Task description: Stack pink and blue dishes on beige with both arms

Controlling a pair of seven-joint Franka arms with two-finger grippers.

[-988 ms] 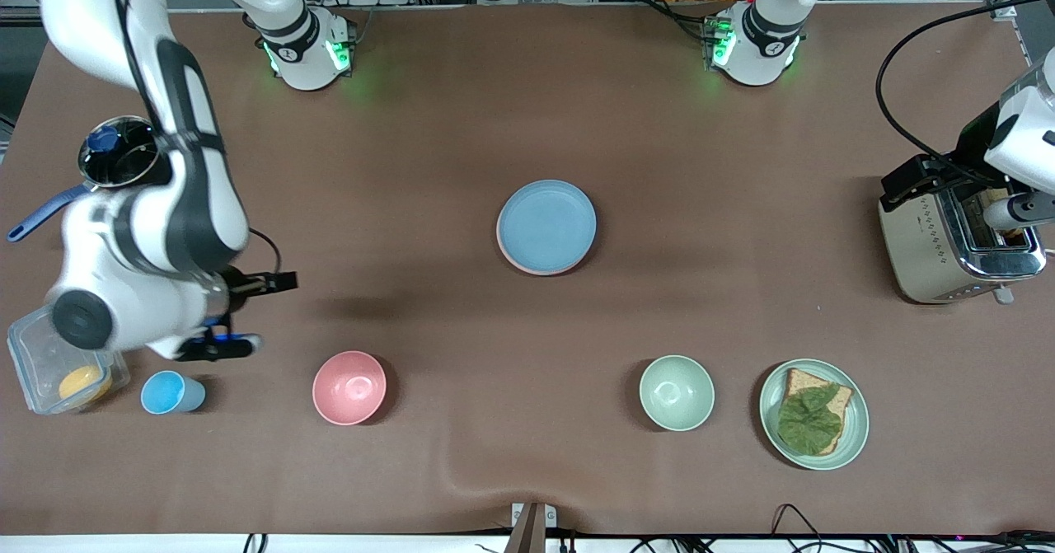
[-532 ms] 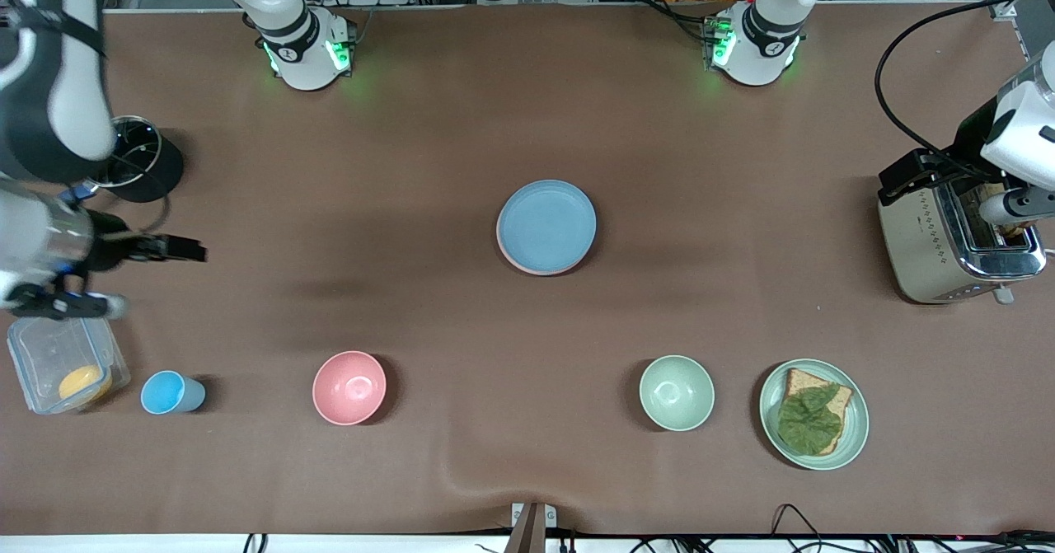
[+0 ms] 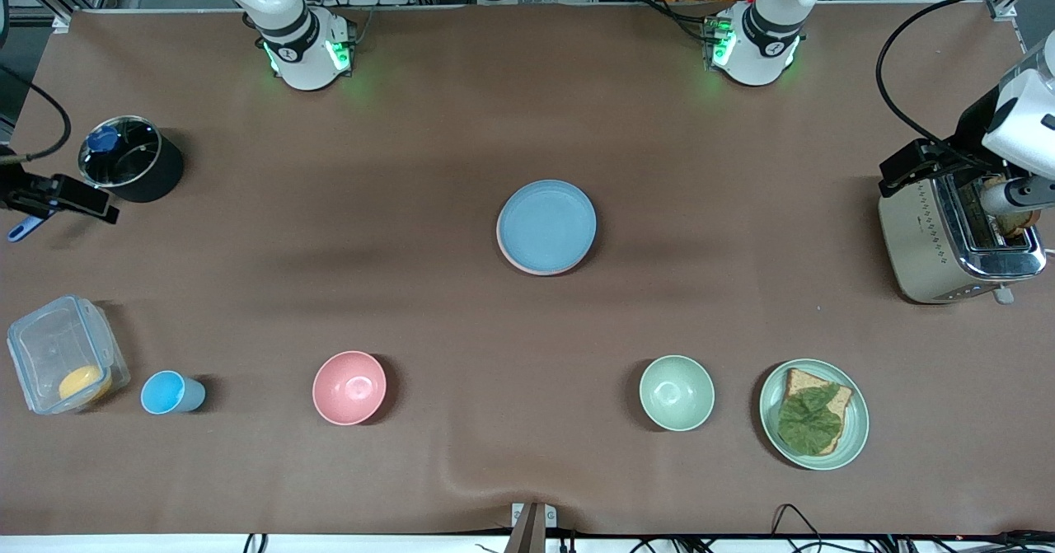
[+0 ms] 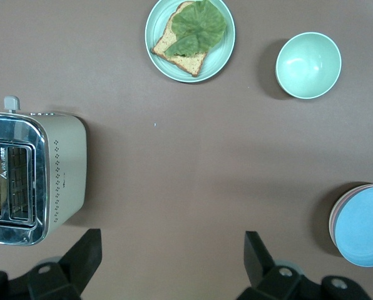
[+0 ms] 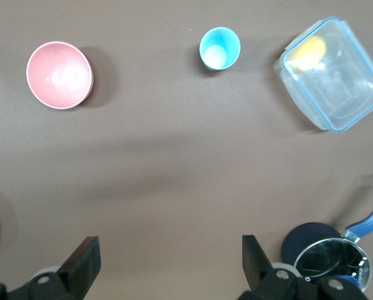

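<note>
Writing legible nowhere; blue plate point(image 3: 546, 223) tops pink plate point(image 3: 521, 264) at frame centre; both my jaws gape wide, empty.

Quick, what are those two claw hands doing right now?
Left gripper: open, holding nothing, up over the silver toaster.
Right gripper: open, holding nothing, up beside the black pot.

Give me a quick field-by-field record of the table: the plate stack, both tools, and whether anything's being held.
stack: blue plate on top, pink plate edge showing beneath, mid-table
beige plate: hidden, cannot confirm
left tool: open, empty, up by the toaster
right tool: open, empty, up by the black pot
held: nothing
</note>
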